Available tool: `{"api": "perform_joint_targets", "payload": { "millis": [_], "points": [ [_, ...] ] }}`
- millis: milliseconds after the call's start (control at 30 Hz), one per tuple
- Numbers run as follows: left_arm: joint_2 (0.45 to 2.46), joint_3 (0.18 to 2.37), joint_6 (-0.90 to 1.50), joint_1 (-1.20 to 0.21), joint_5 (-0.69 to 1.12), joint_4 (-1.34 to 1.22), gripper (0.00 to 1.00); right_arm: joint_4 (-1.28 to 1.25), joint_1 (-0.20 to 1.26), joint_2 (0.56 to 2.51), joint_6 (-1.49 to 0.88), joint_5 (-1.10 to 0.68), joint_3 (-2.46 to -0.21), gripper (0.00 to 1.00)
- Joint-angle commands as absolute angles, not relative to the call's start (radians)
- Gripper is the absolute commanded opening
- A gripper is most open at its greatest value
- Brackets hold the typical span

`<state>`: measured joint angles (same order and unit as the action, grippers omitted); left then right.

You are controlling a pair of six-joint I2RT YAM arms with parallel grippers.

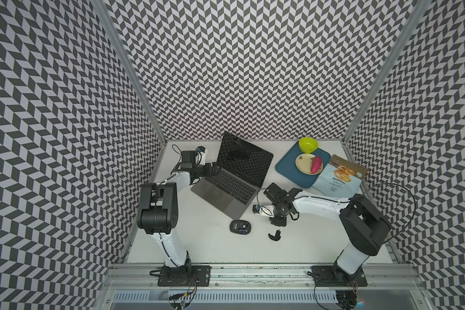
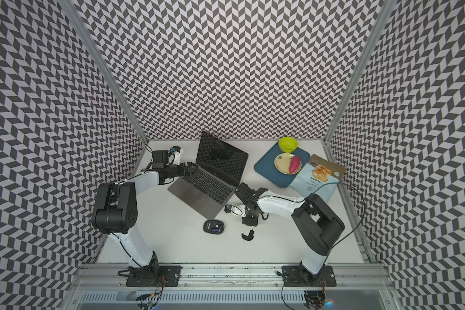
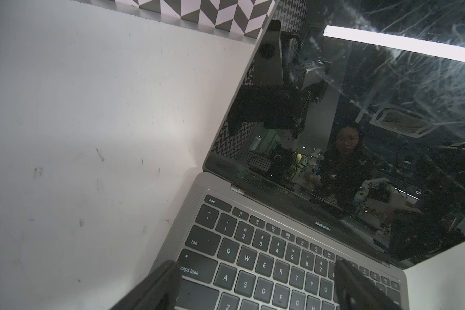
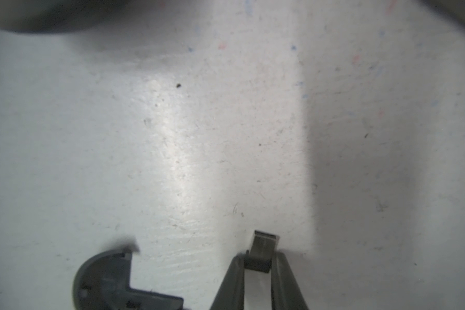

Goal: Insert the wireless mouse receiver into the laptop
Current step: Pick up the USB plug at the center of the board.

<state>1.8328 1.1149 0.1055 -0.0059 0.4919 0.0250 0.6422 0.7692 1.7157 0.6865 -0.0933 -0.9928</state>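
My right gripper (image 4: 258, 261) is pinched in tight on the wireless mouse receiver (image 4: 263, 245). Both fingers are pressed against its dark end, with the metal plug poking out past the tips (can't tell if it's touching the table (image 4: 172, 134) or just above it). The curved mouse cover piece (image 4: 105, 279) lies just beside it, and the mouse (image 1: 239, 227) is nearby. The laptop (image 1: 226, 185) sits open close by, and my left gripper (image 3: 255, 265) hangs over its keyboard corner by caps lock, spread wide, holding nothing.
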Motion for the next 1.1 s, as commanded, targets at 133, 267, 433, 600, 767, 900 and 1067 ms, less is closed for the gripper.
{"api": "perform_joint_targets", "payload": {
  "millis": [133,267,433,600,767,900,1067],
  "points": [
    [1.845,1.152,0.095,-0.003,0.489,0.032,0.95,0.663,0.777,1.775,0.651,-0.086,-1.019,0.22],
    [1.848,1.150,0.097,-0.003,0.491,0.029,0.95,0.662,0.781,1.786,0.638,-0.109,-1.027,0.21],
    [1.853,1.152,0.101,-0.002,0.491,0.029,0.95,0.663,0.781,1.804,0.615,-0.122,-1.035,0.22],
    [1.854,1.152,0.100,-0.002,0.489,0.027,0.95,0.667,0.782,1.816,0.605,-0.119,-1.040,0.24],
    [1.856,1.153,0.099,-0.002,0.490,0.025,0.95,0.670,0.781,1.819,0.597,-0.112,-1.041,0.25],
    [1.852,1.151,0.099,-0.002,0.489,0.024,0.95,0.670,0.781,1.811,0.595,-0.082,-1.036,0.23],
    [1.850,1.149,0.101,0.000,0.489,0.023,0.95,0.665,0.780,1.787,0.591,-0.055,-1.013,0.23]
  ]
}}
